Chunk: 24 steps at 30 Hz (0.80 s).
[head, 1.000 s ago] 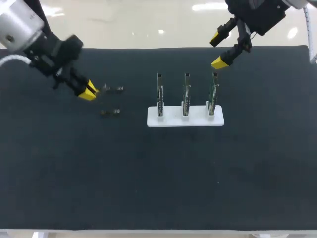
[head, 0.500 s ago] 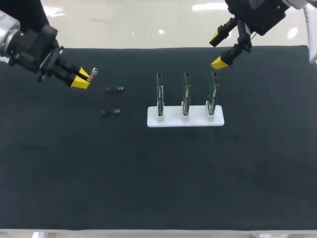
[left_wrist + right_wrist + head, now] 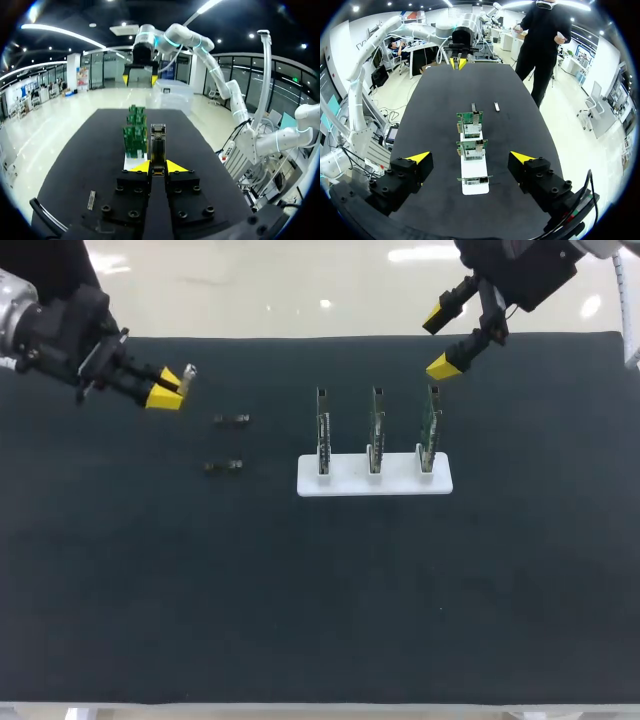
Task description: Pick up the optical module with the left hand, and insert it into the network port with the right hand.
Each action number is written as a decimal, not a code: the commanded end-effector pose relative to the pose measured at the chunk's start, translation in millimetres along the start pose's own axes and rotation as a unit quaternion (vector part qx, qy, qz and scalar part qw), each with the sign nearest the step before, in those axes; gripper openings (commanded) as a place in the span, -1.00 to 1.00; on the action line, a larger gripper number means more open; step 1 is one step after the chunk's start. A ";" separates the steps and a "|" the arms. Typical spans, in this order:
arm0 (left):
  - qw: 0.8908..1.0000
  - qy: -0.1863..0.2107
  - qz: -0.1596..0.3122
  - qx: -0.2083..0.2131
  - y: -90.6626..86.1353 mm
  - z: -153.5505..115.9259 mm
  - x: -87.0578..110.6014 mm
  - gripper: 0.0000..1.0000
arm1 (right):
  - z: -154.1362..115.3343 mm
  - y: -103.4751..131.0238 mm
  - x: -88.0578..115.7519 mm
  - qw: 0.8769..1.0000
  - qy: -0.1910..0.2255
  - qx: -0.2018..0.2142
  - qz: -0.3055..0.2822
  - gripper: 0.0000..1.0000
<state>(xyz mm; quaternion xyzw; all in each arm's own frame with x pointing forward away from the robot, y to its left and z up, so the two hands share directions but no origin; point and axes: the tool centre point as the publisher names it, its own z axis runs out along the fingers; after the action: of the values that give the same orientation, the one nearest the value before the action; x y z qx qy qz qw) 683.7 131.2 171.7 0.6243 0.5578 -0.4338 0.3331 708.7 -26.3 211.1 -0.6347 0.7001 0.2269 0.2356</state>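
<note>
1. The left gripper [image 3: 167, 387] was closed on the optical module [image 3: 188, 372], holding it up at the table's left side.
2. The module's long axis stood up crosswise to the fingers, which pointed toward the circuit boards [image 3: 375, 430] on their white stand [image 3: 375, 483].
3. The right gripper [image 3: 438, 341] hung wide open and empty above the rightmost board, well apart from the module.

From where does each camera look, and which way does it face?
Head: above and behind, facing down on the table; left arm and right arm show.
Left wrist: looks along the left claw, shut on a module, toward the rack.
Right wrist: looks past the open right claw, over the rack.
Shared: all three show the rack.
</note>
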 end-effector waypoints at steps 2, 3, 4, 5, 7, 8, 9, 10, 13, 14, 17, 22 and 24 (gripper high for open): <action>0.990 -0.142 0.022 -0.012 0.0 21.7 -18.2 -1.00 | 0.0 0.5 -0.3 1.000 0.000 0.001 0.001 1.00; 0.988 -0.150 0.018 -0.012 0.7 26.6 -25.6 -1.00 | 0.0 0.5 -0.3 1.000 0.000 0.001 0.001 1.00; 0.986 -0.164 0.020 -0.016 0.9 33.2 -32.2 -1.00 | 0.0 0.5 -0.3 1.000 0.000 0.001 0.001 1.00; 0.984 -0.177 0.022 -0.021 1.2 39.6 -38.5 -1.00 | 0.0 0.5 -0.3 1.000 0.000 0.001 0.001 1.00; 0.981 -0.190 0.022 -0.031 2.1 49.5 -51.4 -1.00 | 0.0 0.5 -0.3 1.000 0.000 0.001 0.001 1.00; 0.979 -0.199 0.026 -0.037 2.6 55.8 -55.4 -1.00 | 0.0 0.5 -0.3 1.000 0.000 0.001 0.001 1.00; 0.976 -0.210 0.031 -0.046 3.5 62.5 -59.9 -1.00 | 0.0 0.5 -0.3 1.000 0.000 0.001 0.001 1.00; 0.974 -0.218 0.034 -0.050 4.3 67.0 -64.1 -1.00 | 0.0 0.5 -0.3 1.000 0.000 0.001 0.001 1.00; 0.969 -0.238 0.038 -0.058 6.9 77.4 -73.7 -1.00 | 0.0 0.5 -0.3 1.000 0.000 0.001 0.001 1.00; 0.967 -0.243 0.040 -0.059 7.6 80.9 -76.5 -1.00 | 0.0 0.5 -0.3 1.000 0.000 0.001 0.001 1.00; 0.966 -0.247 0.040 -0.066 10.0 93.2 -83.9 -1.00 | 0.0 0.5 -0.3 1.000 0.000 0.001 0.001 1.00; 0.967 -0.240 0.028 -0.076 13.9 110.3 -96.9 -1.00 | 0.0 0.5 -0.3 1.000 0.000 0.001 0.001 1.00; 0.970 -0.232 0.024 -0.076 15.6 116.3 -100.6 -1.00 | 0.0 0.5 -0.3 1.000 0.000 0.001 0.001 1.00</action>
<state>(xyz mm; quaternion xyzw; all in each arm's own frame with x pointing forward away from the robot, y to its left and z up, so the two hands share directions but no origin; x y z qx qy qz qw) 680.5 -4.2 210.2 0.4979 0.4659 -0.5284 0.5058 708.6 -26.2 211.0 -0.6347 0.7001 0.2269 0.2356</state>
